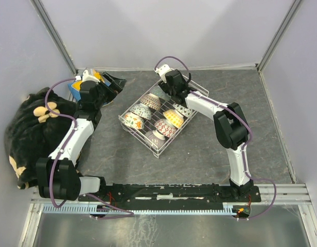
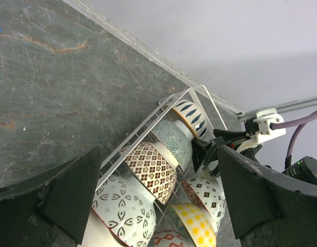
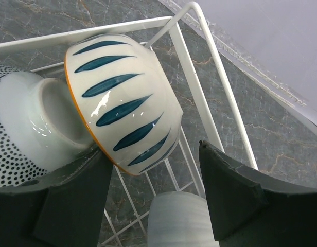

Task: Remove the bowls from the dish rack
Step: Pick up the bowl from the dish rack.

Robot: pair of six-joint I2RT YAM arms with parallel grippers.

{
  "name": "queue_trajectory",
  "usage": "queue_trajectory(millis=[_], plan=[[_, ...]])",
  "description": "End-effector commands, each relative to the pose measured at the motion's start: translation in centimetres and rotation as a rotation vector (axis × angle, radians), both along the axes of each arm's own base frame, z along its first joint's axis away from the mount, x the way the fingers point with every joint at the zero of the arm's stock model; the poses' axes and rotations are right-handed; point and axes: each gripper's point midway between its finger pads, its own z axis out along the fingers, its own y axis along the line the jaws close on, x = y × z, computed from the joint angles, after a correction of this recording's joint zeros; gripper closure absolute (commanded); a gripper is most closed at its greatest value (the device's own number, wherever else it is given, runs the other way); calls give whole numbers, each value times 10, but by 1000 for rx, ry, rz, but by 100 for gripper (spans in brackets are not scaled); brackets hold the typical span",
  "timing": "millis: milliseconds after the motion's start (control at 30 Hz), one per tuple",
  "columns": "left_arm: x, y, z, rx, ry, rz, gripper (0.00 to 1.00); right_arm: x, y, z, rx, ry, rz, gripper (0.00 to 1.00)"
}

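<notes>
Remaining to unload: every one of the small round ceramic bowls that is seen is packed on edge inside the white wire-grid dish rack. None is seen set down outside it.
Rack position: the dish rack is placed at a slant near the middle of the grey stone-look tabletop, between the two arms.
Bowl in hand next: a white bowl with blue leaf strokes and an orange rim is lodged on its side in the far corner of the rack. It is pressed against a white bowl with fine dark dots.
Right gripper: it is lowered over that far corner. Its fingers are spread wide to either side of the leaf-stroked bowl, and nothing is gripped.
Left gripper: it is held well apart from the rack, off its far-left side. Its fingers are parted wide and nothing is carried.
Progress judged: the unloading is taken to be at or near its start, with the first grasp only lined up and not yet closed.
Work left: each bowl has to be lifted out and put on the table, so nearly the whole task is outstanding.
Surroundings: a black plush heap with cream patches and a blue and yellow object are seen at the left edge of the table.
</notes>
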Motion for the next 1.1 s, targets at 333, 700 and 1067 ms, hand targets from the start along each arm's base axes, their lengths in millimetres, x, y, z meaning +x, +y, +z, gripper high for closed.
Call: queue_trajectory(millis=[333, 700, 1067], plan=[[5, -13, -7, -35, -25, -52, 1, 8, 1, 50, 62, -128, -23, 28], [7, -18, -12, -33, -31, -91, 1, 7, -4, 57, 72, -155, -43, 30], [6, -20, -15, -33, -30, -98, 1, 8, -7, 63, 83, -178, -62, 33]])
